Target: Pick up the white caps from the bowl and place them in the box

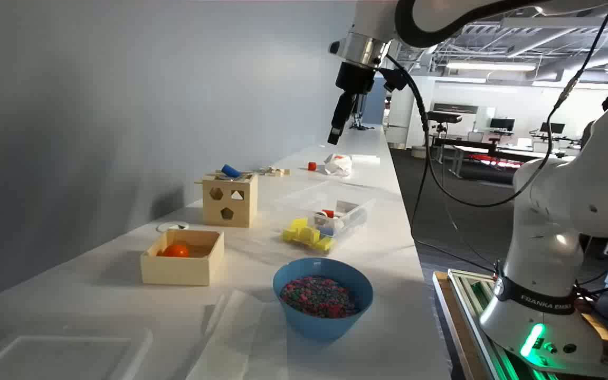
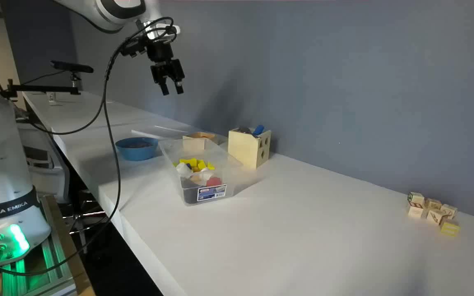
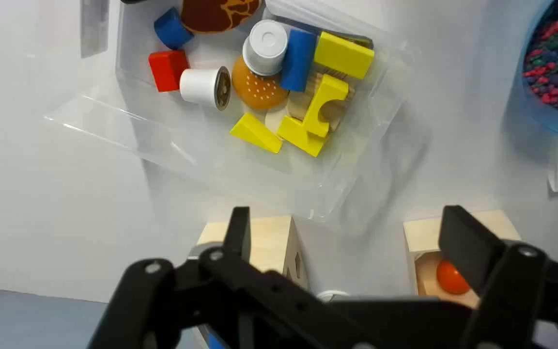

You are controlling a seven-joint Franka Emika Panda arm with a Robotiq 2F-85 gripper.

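Two white caps, cup-shaped, lie among toys in the clear plastic bin. In the wrist view, one cap (image 3: 268, 41) rests bottom up on a toy bun; the other cap (image 3: 200, 86) is on its side touching a red block. The box (image 1: 240, 211) is a light-wood cube with shaped holes, a blue piece on top. A small whitish round thing lies by the wall. High above the table, my gripper (image 2: 172, 91) is open and holds nothing. In the wrist view the gripper (image 3: 347, 211) partly covers the box.
The clear bin (image 3: 177, 145) also holds yellow, blue and red blocks. Near it stand a blue bowl (image 1: 319, 330) of coloured bits and a low tan box (image 1: 174, 270) with an orange ball. Several letter blocks (image 2: 434, 209) lie along the wall (image 2: 364, 102).
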